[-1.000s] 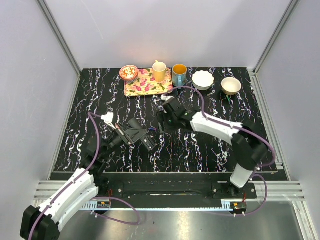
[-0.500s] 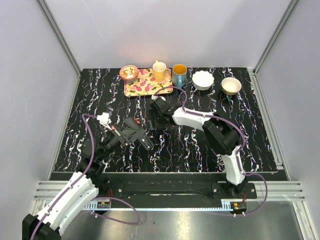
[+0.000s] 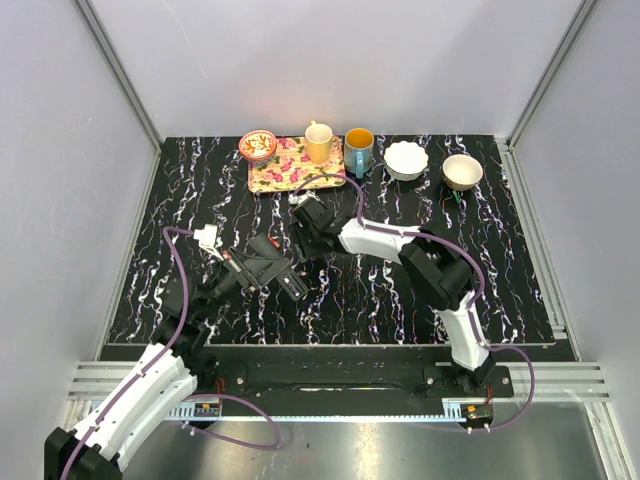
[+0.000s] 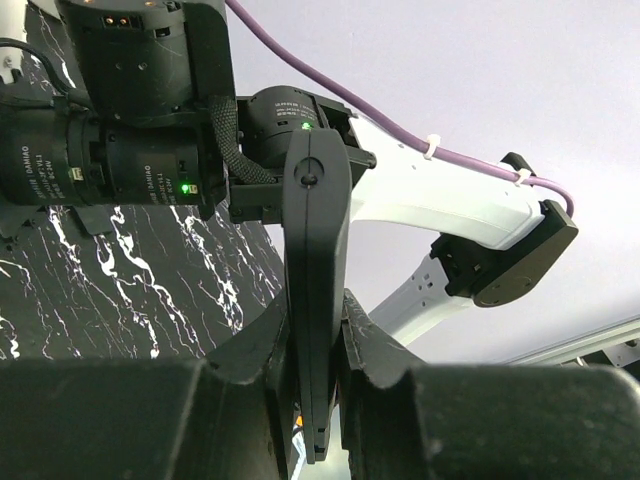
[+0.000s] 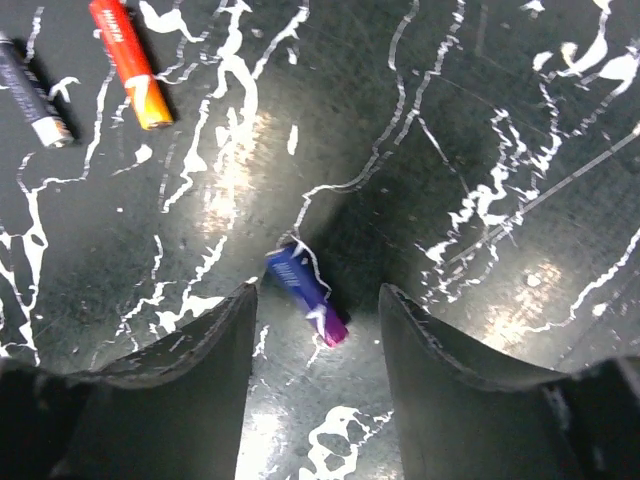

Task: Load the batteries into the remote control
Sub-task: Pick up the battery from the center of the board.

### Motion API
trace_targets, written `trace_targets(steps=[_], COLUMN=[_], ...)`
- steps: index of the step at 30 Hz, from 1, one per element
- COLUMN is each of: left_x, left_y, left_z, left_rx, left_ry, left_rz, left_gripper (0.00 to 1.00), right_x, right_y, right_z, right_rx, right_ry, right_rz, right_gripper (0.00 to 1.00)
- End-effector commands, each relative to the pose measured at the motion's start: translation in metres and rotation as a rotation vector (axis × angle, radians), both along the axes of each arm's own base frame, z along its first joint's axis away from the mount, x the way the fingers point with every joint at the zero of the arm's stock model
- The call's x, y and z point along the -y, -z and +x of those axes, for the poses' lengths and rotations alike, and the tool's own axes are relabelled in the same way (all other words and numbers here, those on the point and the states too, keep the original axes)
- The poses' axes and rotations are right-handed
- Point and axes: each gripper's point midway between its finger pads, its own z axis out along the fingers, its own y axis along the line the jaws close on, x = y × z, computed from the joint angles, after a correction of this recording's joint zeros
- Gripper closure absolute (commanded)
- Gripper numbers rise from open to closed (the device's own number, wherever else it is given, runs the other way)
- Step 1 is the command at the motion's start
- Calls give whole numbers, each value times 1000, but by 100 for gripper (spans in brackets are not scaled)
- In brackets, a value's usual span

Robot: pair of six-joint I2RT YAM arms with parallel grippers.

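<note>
Ok, left gripper (image 4: 318, 352) is clamped on the remote control (image 4: 316, 250), which sticks out past the jaws. Beyond it, right gripper (image 5: 315, 297) is spread wide over the bench (image 5: 480, 150), one purple battery (image 5: 305, 293) lying between the jaws, not gripped. Further off, orange battery (image 5: 130, 60) and dark battery (image 5: 35, 92) lie near each other.
</note>
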Motion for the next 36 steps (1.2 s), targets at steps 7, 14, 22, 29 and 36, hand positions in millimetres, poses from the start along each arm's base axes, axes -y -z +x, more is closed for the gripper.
trace_targets(steps=[7,14,22,29,36], left_x=[0,0,2,2,3], left_y=[-21,-20,-17,-17,-14], left_z=[-5,-5,-6,-6,-6], left_rx=[68,65,55,52,46], left_ry=[20,22,36,37,43], left_rz=[-48,-49,-58,-61,-60], left_gripper=[100,100,100,100,100], right_x=[-6,8,24,32,32], right_y=[16,21,25,33,34], right_z=[-10,-15,-24,-39,-40], right_rx=[30,17,-7,-54,-62], right_ry=[-95,-38,-9,-4,-8], right_rz=[-101,-128,-166,-162,-159], right_gripper=[50,60,62,64,72])
